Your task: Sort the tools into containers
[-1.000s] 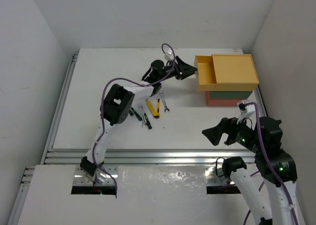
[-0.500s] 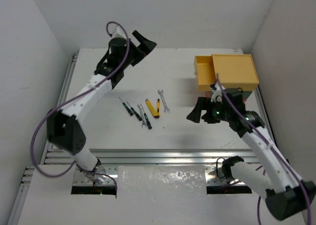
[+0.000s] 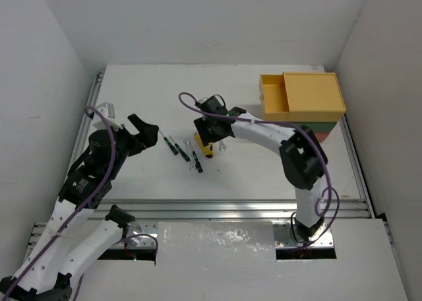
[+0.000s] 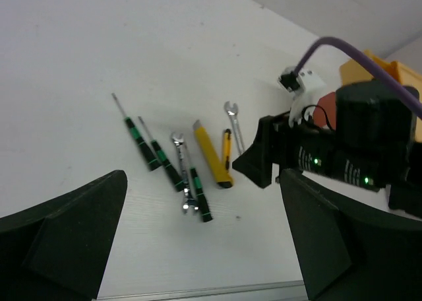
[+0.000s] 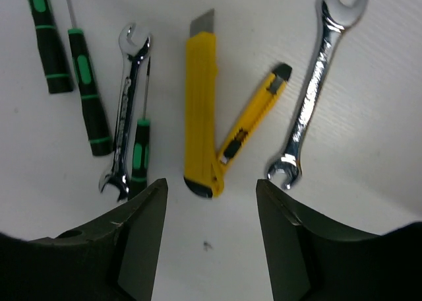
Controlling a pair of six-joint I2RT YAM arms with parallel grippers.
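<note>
The right gripper is hovering right over the tool pile in the middle of the smooth white worktop. Its dark matte fingers are standing apart, straddling the black butt end of the long yellow utility knife without pinching it. At the knife's 3 o'clock a slimmer yellow-and-black cutter is leaning into it, the two making a V. Just past that a shiny open-end wrench is lying flat. Over at 9 o'clock a second polished wrench is lying among thin screwdrivers with black, green-banded handles and bare steel shafts. The left gripper is hanging at 9 o'clock of the pile, well apart from it, jaws spread wide and carrying nothing. Off at 2 o'clock the boxy containers are sitting stacked. The yellow tray is on top with its drawer slid out, and the green tray and the red-orange tray are peeking out below.
</note>
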